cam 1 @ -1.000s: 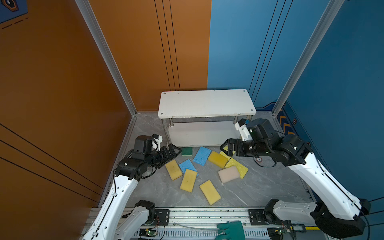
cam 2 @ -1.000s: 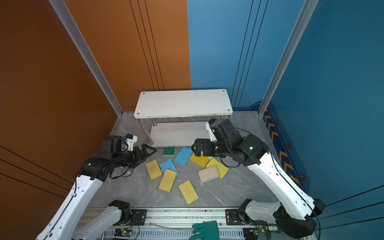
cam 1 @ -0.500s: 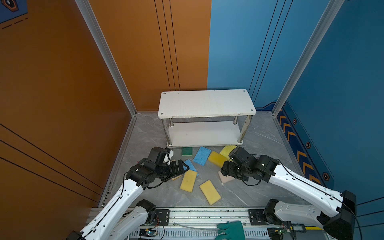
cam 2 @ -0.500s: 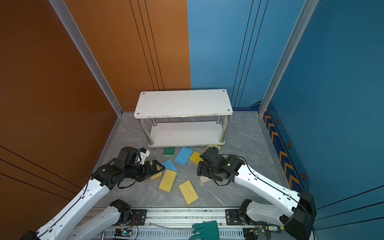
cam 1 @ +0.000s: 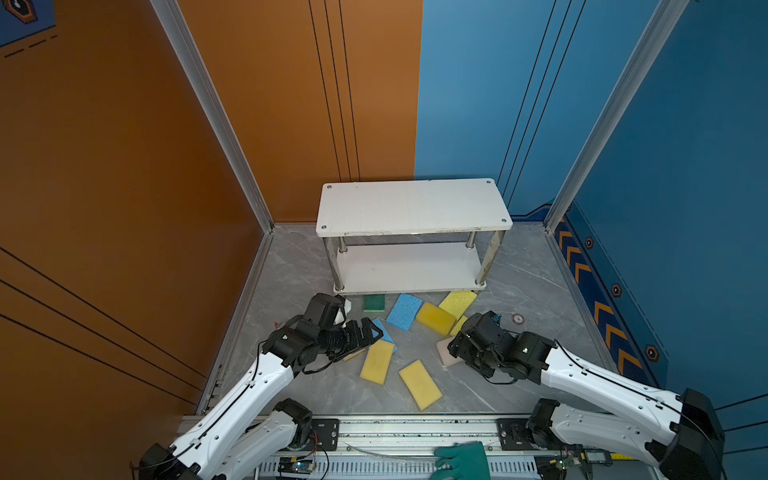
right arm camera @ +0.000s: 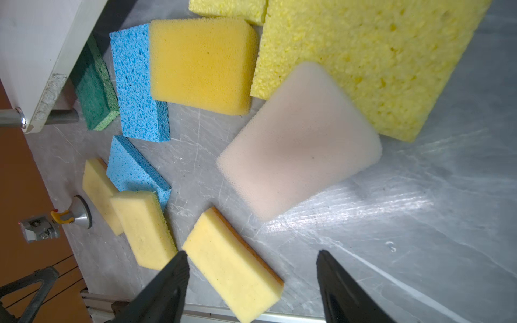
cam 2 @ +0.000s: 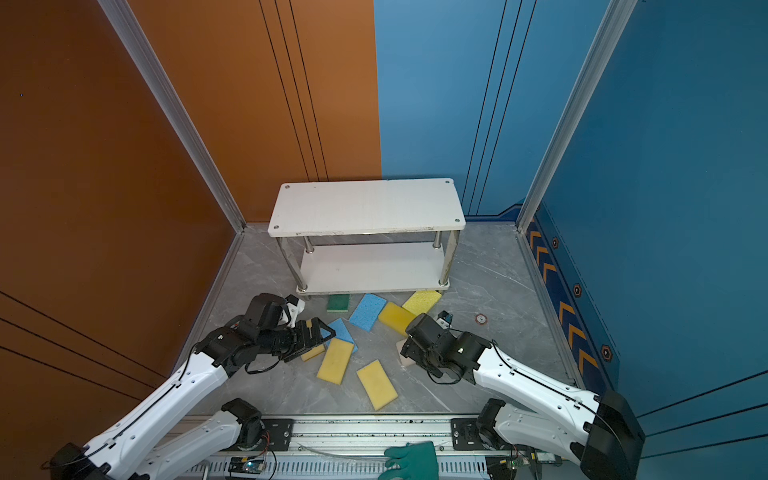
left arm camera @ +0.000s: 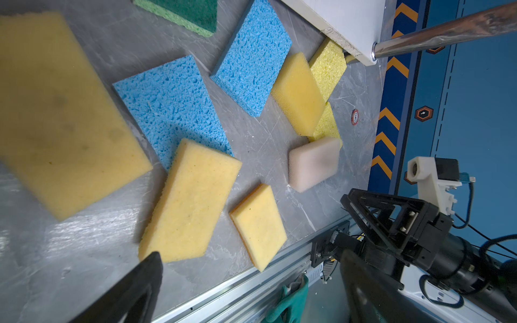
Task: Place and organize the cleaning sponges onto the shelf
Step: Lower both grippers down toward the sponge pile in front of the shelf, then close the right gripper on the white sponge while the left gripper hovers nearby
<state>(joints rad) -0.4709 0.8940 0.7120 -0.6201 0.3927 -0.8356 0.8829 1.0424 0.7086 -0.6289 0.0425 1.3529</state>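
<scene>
On the left, the left gripper hangs low over the grey marbled floor, its jaws spread wide with nothing between them. Both top views show only a sliver of the big dull-yellow foam sponge beneath it, while the left wrist view shows most of its face. Just to the right, a porous light blue sponge touches a yellow foam sponge whose long axis runs near to far, tipped slightly right at the far end. An orange-backed yellow sponge lies nearest the rail, pointing far-left to near-right; its orange layer shows only in the wrist views.

The two-tier shelf of white boards and chrome posts stands at the far middle, long axis left to right. All the sponges lie on the floor on its near side. Along its near edge sit a dark green sponge, a second light blue sponge pointing near-left to far-right, a rounded deep-yellow sponge and a porous pale yellow sponge.

On the right, the right gripper is hidden under its own wrist in both top views. Its wrist view shows the jaws apart and gripping nothing. The pale pink-beige sponge, blurred, lies just beyond the fingertips, touching a second porous pale yellow sponge.
</scene>
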